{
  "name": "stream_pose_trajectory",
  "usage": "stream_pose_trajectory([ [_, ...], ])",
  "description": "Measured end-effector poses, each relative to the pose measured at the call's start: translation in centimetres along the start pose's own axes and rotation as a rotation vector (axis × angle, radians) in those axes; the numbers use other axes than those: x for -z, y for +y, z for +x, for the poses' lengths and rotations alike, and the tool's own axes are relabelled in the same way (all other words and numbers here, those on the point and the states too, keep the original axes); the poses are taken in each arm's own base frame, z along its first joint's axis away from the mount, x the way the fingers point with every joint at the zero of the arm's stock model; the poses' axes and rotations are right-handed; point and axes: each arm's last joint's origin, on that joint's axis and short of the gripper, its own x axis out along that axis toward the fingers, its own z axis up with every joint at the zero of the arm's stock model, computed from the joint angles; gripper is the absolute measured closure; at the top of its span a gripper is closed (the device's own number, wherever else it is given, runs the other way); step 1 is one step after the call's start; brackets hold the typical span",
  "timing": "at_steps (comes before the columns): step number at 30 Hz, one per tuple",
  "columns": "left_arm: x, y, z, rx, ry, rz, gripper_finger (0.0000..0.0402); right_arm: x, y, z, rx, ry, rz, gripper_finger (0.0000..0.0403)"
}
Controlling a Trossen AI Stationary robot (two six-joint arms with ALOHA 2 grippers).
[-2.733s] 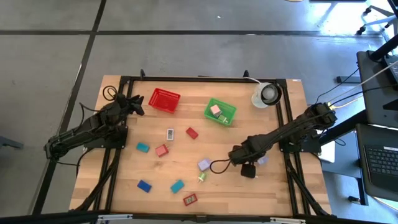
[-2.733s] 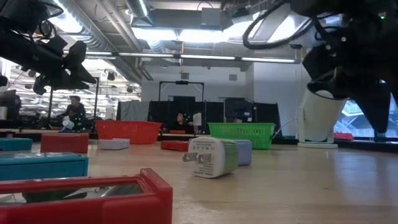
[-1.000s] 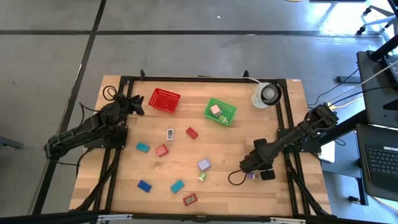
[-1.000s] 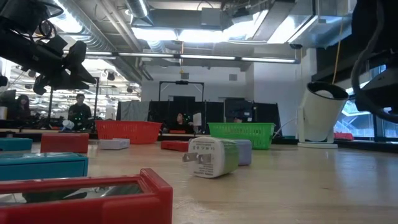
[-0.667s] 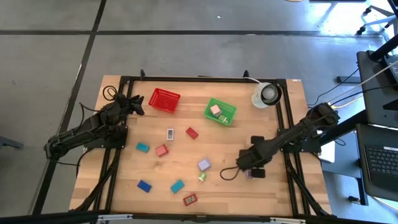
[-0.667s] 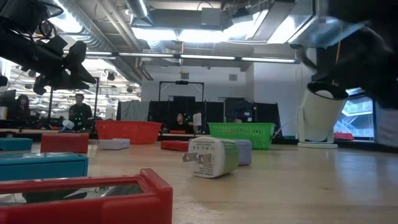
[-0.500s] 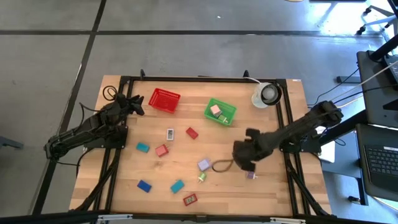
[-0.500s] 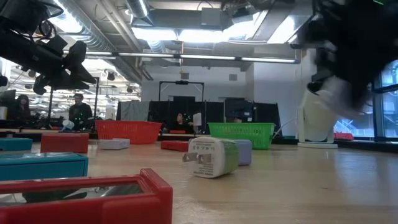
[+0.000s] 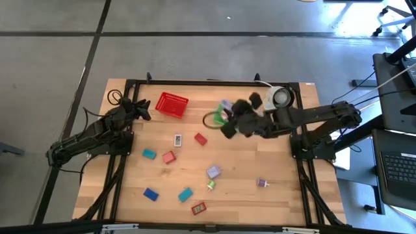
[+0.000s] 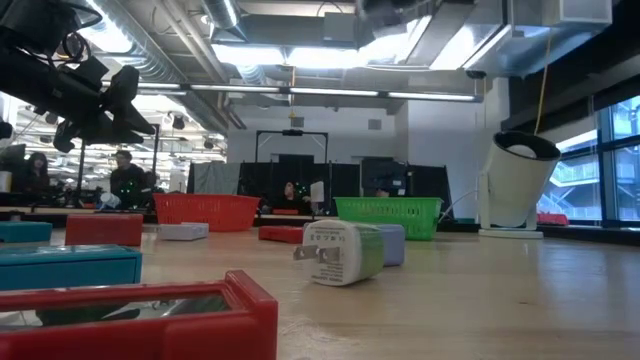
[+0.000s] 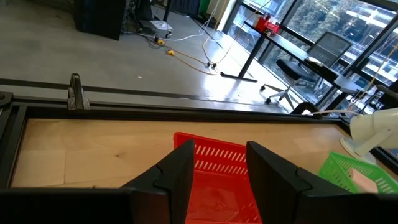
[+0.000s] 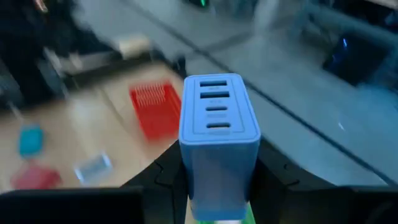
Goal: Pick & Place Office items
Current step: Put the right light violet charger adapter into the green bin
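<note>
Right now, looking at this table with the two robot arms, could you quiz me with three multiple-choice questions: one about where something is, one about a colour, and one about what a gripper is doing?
1. Where is the right gripper?
A. Over the green basket
B. Over the red basket
C. At the table's near edge

2. What colour is the charger block between the right gripper's fingers?
A. Red
B. Lavender-blue
C. Green

3. What is the left gripper doing?
A. Holding a teal piece
B. Pushing the clear container
C. Open and empty, facing the red basket

Answers:
1. A: the high view shows the right arm stretched over the green basket.
2. B: the right wrist view shows a lavender-blue block with four slots, held between the fingers.
3. C: the left wrist view shows its fingers spread with nothing between them and the red basket beyond.
</note>
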Motion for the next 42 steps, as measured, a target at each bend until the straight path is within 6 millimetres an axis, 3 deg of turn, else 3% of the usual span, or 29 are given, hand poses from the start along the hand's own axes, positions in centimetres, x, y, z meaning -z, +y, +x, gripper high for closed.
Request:
stream_pose_trajectory([
  [9,0.0,0.0,0.0,0.000,0.000,0.000,0.0260,-4.3,-0.1,0.3,-0.183,-0.221,0.046,0.0283],
  [15,0.0,0.0,0.0,0.000,0.000,0.000,0.0260,-4.8,-1.4,1.7,-0.187,-0.207,0.153,0.0282],
  [25,0.0,0.0,0.0,0.000,0.000,0.000,0.0260,-5.1,-3.2,3.2,-0.112,-0.196,0.177,0.0282],
  [32,0.0,0.0,0.0,0.000,0.000,0.000,0.0260,-3.4,-4.0,5.4,-0.029,-0.046,0.254,0.0282],
  [37,0.0,0.0,0.0,0.000,0.000,0.000,0.0260,-1.1,-4.6,8.3,0.070,0.125,0.266,0.0281],
  [42,0.0,0.0,0.0,0.000,0.000,0.000,0.0260,1.1,-5.0,11.5,0.062,0.307,0.245,0.0281],
])
